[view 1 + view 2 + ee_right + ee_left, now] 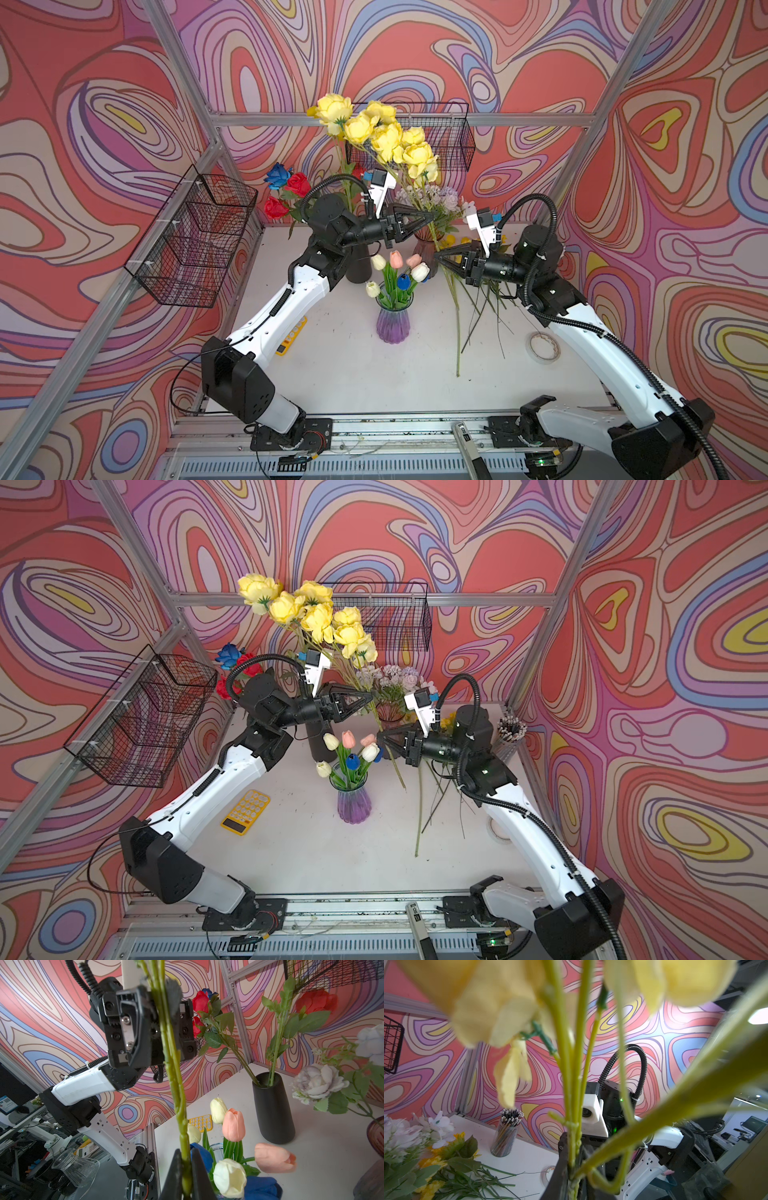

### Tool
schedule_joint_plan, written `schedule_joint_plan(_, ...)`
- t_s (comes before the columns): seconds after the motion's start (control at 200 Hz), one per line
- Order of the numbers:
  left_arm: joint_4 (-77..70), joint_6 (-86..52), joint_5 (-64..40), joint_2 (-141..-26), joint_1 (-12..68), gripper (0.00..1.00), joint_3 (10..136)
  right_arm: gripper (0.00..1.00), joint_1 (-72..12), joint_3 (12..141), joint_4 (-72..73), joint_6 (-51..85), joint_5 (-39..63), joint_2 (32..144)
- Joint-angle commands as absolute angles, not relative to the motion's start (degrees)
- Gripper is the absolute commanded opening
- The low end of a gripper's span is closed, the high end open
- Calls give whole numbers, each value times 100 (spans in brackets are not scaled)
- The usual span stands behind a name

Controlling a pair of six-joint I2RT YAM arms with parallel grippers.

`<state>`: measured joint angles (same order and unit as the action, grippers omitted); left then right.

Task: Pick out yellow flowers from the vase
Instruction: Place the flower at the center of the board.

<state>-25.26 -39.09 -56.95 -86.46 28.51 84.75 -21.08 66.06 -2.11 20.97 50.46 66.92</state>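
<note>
A bunch of yellow flowers [386, 133] stands high over the back of the table, its blooms large and blurred in the left wrist view [492, 1005]. Its green stem [172, 1068] runs down through both grippers. My left gripper [432, 217] sits round the upper stem with its jaws a little apart [574, 1145]. Just below, my right gripper [437, 256] is shut on the same stem [186, 1153]. More yellow flowers [431, 1167] lie on the table behind the right arm. A ribbed brown vase [424, 249] with lilac and white flowers stands under the grippers.
A purple vase [392, 328] of white, pink and blue tulips stands mid-table. A black vase [272, 1109] holds red and blue roses. Wire baskets [195, 237] [440, 137] hang on the frame. A yellow calculator [246, 812], tape roll [543, 347] and pencil cup [510, 729] are about.
</note>
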Motion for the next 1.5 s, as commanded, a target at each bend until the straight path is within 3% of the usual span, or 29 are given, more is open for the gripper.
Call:
schedule_joint_plan(0.0, -1704, -3105, -5476, -8153, 2874, 40, 8382, 0, -2081, 6551, -20, 2118, 4497, 6481)
schedule_joint_plan(0.09, -1065, -2540, -5080, -7881, 2877, 56, 8253, 0, -2080, 6620, -233, 1958, 4082, 6421)
schedule_joint_plan(0.24, -220, -1870, -4450, -7465, 2865, 67, 8023, 0, -2080, 6736, -592, 1720, 3432, 6342)
schedule_joint_plan(0.556, 1281, -912, -2463, -6552, 2870, 69, 7416, 0, -2074, 6802, -1661, 1316, 576, 6082)
schedule_joint_plan(0.891, 1791, -877, -630, -5543, 2865, 69, 6382, 0, -2065, 6401, -2021, 1469, -1568, 5915)
schedule_joint_plan(1.182, 2128, -1040, 142, -5045, 2828, 70, 5947, 0, -1893, 6138, -2145, 1763, -2174, 6016)
schedule_joint_plan(1.497, 2267, -1320, 563, -4448, 2795, 70, 5231, 0, -1426, 5490, -2096, 2268, -2036, 5807)
